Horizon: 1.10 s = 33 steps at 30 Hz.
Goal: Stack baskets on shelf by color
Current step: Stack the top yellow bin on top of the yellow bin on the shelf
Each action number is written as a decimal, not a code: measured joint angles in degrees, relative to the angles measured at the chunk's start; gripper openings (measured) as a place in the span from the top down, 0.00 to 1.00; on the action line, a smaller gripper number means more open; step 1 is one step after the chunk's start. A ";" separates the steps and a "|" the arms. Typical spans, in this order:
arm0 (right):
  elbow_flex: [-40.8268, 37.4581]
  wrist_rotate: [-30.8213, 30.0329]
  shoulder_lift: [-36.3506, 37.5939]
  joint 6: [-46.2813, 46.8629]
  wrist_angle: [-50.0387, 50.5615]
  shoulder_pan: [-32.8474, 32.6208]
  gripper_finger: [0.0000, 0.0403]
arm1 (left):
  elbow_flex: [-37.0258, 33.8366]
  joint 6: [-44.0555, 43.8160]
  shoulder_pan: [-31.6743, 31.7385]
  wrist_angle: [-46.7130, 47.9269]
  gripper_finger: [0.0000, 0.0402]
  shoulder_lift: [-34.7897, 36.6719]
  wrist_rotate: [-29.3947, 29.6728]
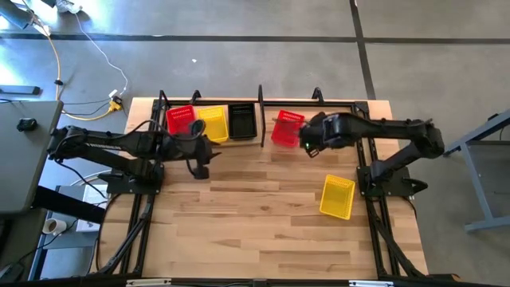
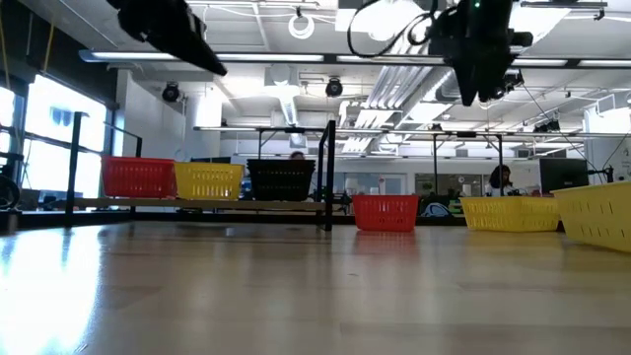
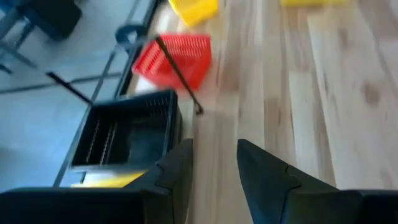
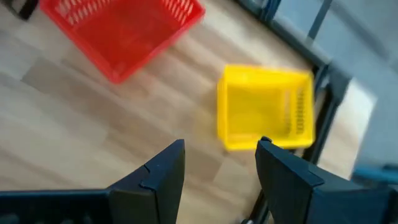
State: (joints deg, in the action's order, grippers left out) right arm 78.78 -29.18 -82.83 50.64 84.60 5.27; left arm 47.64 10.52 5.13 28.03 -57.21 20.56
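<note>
Yellow basket (image 1: 337, 197) nearest on table; both grippers, left (image 1: 201, 165) & right (image 1: 306, 140), fingers apart, empty.

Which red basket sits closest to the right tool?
The red basket right of the shelf's central divider, just beside the right tool. The other red basket stands at the shelf's far left end.

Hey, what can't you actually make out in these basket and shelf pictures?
- Stacked baskets: red, yellow and black shelf positions may each hide more beneath; neither high nor low view settles it.
- Loose yellow basket: cut off by the low view's edge.
- Left wrist view: motion blur.
</note>
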 joint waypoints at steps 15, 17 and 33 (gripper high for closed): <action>0.00 16.74 -0.02 -4.57 -1.71 12.73 0.55 | 4.54 -17.54 -0.56 -5.83 0.72 0.26 -0.61; 0.00 15.79 -0.02 -6.16 -1.74 14.92 0.55 | 6.51 -16.02 -0.78 -6.05 0.72 0.28 -0.37; -14.58 19.17 -0.09 -27.46 -20.95 32.36 0.55 | 8.70 -19.57 -0.13 -8.05 0.72 0.26 10.60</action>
State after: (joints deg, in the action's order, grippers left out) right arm 64.20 -10.02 -82.91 23.18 63.65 37.63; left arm 56.34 -9.05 4.99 19.98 -56.95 31.16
